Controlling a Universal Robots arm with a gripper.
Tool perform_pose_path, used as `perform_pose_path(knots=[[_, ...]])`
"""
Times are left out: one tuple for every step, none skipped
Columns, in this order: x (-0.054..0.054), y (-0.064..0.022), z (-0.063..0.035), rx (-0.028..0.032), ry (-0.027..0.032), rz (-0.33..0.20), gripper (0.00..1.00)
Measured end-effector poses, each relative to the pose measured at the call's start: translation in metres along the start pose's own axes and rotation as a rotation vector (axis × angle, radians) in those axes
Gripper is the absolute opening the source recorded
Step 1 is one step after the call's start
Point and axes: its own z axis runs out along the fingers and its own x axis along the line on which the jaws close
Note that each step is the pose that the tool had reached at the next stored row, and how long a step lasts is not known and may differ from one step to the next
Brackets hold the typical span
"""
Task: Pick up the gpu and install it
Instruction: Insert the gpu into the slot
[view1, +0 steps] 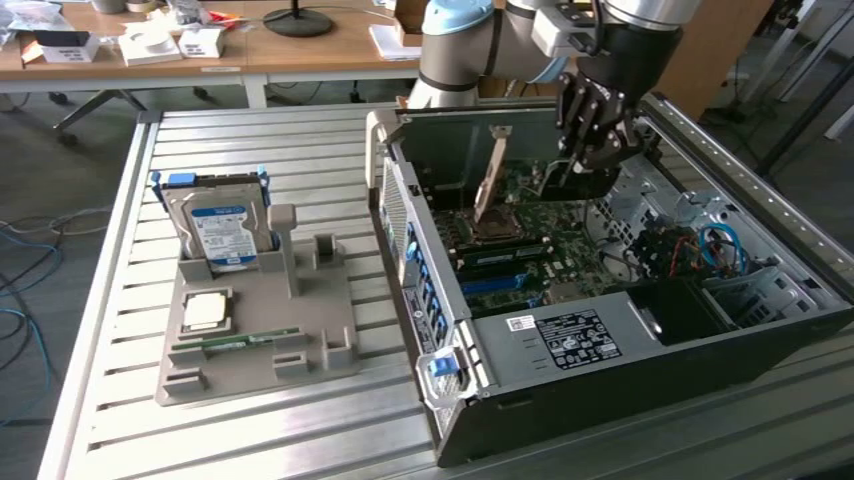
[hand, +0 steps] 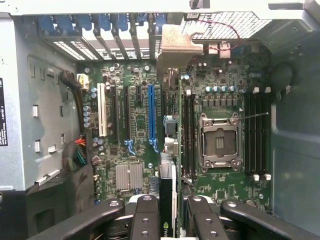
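My tool pinches the gpu edge-down, long axis parallel to the blue slot just beside it.

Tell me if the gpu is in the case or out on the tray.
In the case. The tool grips the gpu on edge above the motherboard; whether it is seated in a slot, cannot tell.

Matt blk gpu, metal case, ribbed alu table.
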Motion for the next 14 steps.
perform_pose_path(knots=[[0.0000, 0.0002, 0.0004, 0.0006, -0.0008, -0.005, 0.26], [0.0001, 0.0004, 0.0007, 0.0014, -0.0017, -0.009, 0.26], [0.0001, 0.0007, 0.0010, 0.0025, -0.0029, -0.013, 0.26], [0.0001, 0.0008, 0.0014, 0.0036, -0.0049, -0.017, 0.26], [0.0001, 0.0010, 0.0017, 0.0044, -0.0061, -0.021, 0.26], [0.0002, 0.0012, 0.0019, 0.0047, -0.0065, -0.023, 0.26], [0.0003, 0.0016, 0.0021, 0.0047, -0.0066, -0.024, 0.26], [0.0005, 0.0019, 0.0022, 0.0048, -0.0067, -0.024, 0.26], [0.0009, 0.0024, 0.0024, 0.0049, -0.0068, -0.024, 0.26], [0.0013, 0.0029, 0.0024, 0.0048, -0.0067, -0.024, 0.26], [0.0018, 0.0032, 0.0024, 0.0048, -0.0066, -0.024, 0.26], [0.0024, 0.0035, 0.0025, 0.0048, -0.0066, -0.025, 0.26], [0.0030, 0.0038, 0.0026, 0.0048, -0.0066, -0.025, 0.26], [0.0038, 0.0040, 0.0026, 0.0048, -0.0066, -0.025, 0.26]])
